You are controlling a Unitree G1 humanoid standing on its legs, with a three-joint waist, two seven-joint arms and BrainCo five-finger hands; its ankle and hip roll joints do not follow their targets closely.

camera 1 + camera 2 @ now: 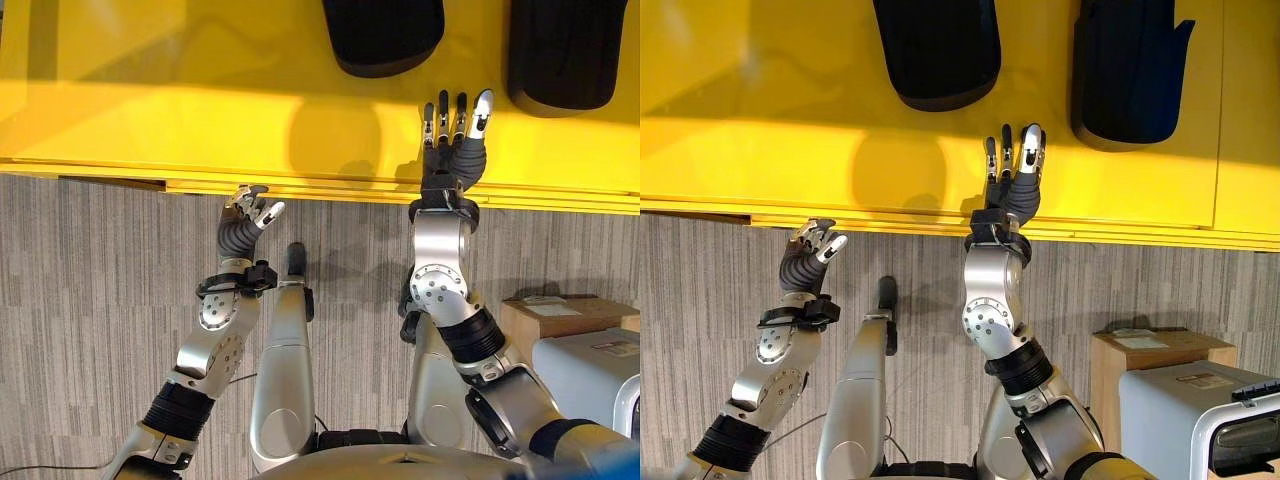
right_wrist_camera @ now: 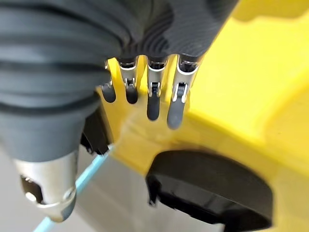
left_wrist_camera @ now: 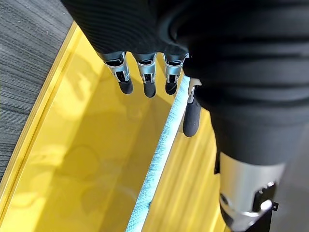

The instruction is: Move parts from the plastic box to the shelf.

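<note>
We count two black parts (image 1: 383,35) (image 1: 565,52), rounded and matte, lying on the smooth yellow shelf (image 1: 150,110), well apart from each other. Our right hand (image 1: 455,130) reaches over the shelf's front edge with fingers straight and spread, holding nothing, near both parts. Our left hand (image 1: 250,212) hovers just before the edge, fingers relaxed and empty. Below lies grey striped carpet (image 1: 90,300); one cardboard box (image 1: 560,318) and one grey plastic box (image 1: 590,375) stand at right.
</note>
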